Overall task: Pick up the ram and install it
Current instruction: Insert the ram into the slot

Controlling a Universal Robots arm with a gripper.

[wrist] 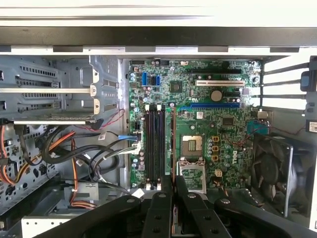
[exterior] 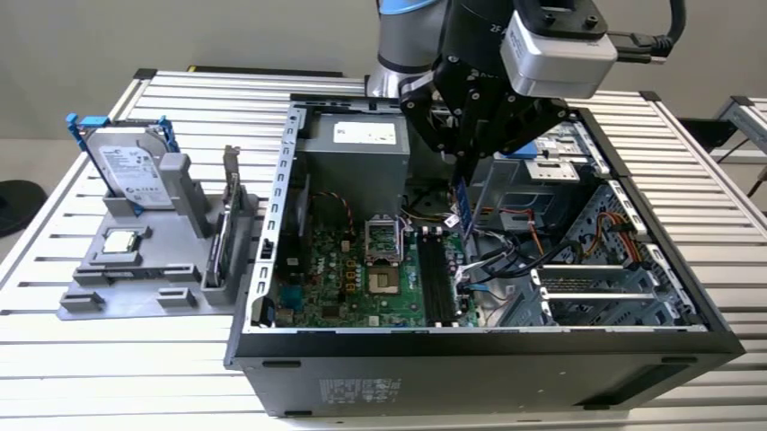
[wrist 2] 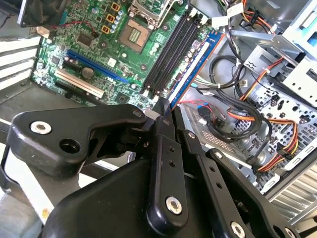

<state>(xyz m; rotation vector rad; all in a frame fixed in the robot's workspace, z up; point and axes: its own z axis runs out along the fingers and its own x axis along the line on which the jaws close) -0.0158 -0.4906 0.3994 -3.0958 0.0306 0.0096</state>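
In the exterior view, my gripper [exterior: 465, 162] clamps the ram [exterior: 461, 203], which hangs upright beneath it inside the open case [exterior: 480, 337], my arm pointing straight down. In the second wrist view, the ram juts beyond my gripper over the motherboard [wrist 2: 94, 54]. In the first wrist view, it runs edge-on alongside the slots [wrist: 154, 144].

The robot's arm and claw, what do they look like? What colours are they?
The arm is a shiny silver-grey tube with a blue ring near the top. Its claw is black, built from chunky jointed bars with round silver bolts. A boxy silver-grey camera sits on the wrist, with a black cable looping from it.
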